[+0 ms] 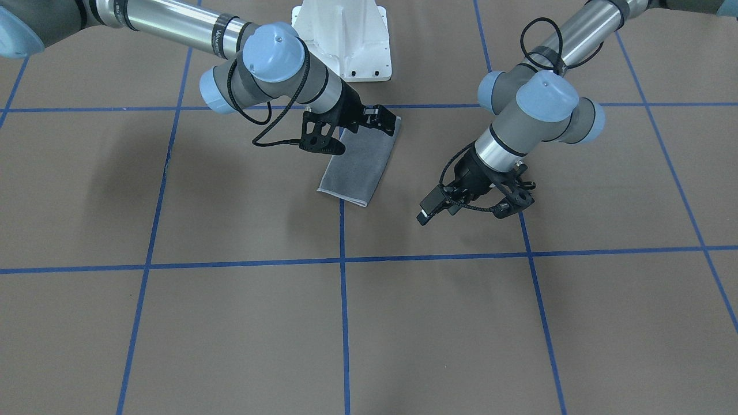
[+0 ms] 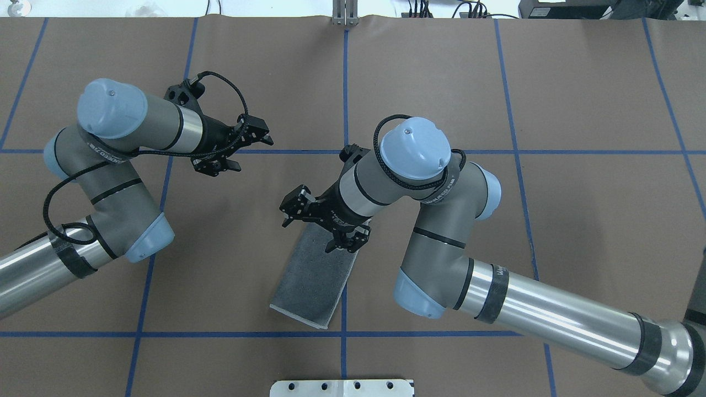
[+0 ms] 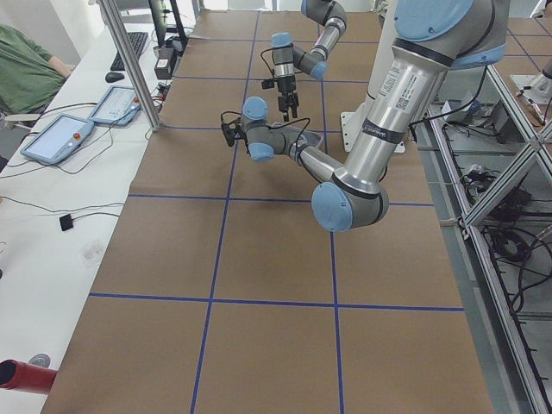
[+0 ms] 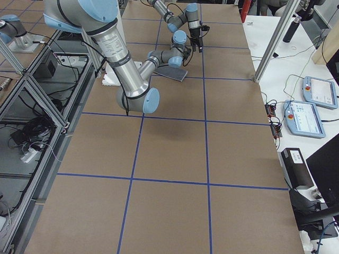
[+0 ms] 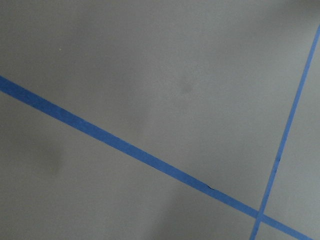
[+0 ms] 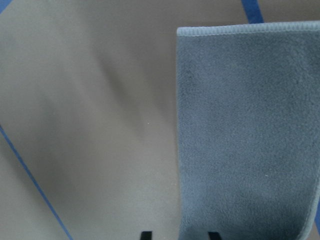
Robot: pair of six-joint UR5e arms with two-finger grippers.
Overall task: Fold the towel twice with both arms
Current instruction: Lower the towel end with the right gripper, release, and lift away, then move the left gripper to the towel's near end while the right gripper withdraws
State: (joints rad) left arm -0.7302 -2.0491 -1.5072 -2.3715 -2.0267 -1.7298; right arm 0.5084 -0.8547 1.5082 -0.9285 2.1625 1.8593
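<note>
Across a blue tape line (image 2: 346, 82) on the brown worktop (image 2: 551, 220): folded grey terry towel (image 2: 317, 275), lying flat. Over its far end, silver-grey right arm (image 2: 416, 154), jaws apart. Well aside, silver-grey left arm (image 2: 110, 110), jaws apart.

Towel (image 2: 311, 281) on table (image 2: 496, 82) under right pincer (image 2: 320, 223); left pincer (image 2: 248, 151) well apart.

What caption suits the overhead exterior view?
Right black two-finger gripper above the folded grey terry towel; left gripper apart.
</note>
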